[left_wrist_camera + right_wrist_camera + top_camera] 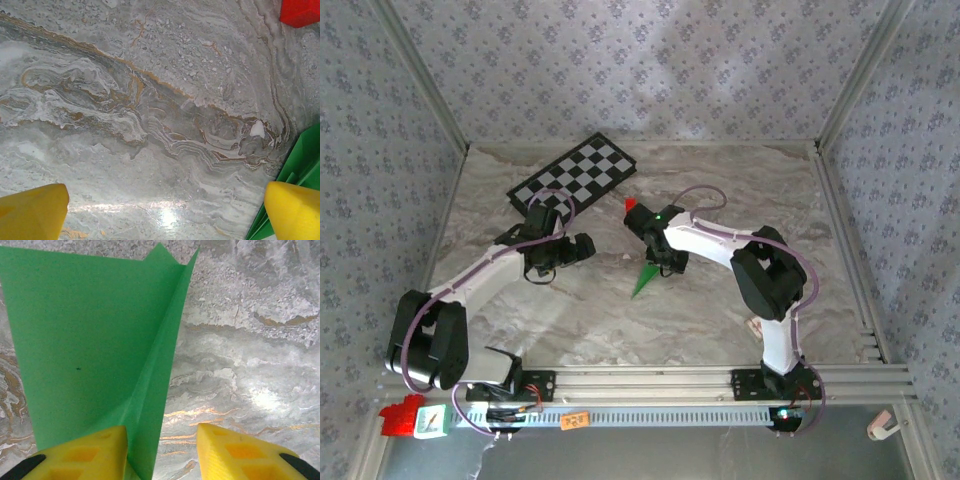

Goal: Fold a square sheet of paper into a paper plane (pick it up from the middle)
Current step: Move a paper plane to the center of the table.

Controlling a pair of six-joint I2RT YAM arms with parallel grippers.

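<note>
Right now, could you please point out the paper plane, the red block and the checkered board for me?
paper plane (90, 340): right wrist view, on its broad wing.
red block (631, 205): top external view, on its top.
checkered board (575, 175): top external view, on its centre squares.

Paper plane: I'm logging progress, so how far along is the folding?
Done: the plane is already pointed and creased, lying on the table. In hand: the right gripper straddles its raised fold, not clamped yet. The left gripper hangs open beside it. Left: the grip and any final creasing.
</note>
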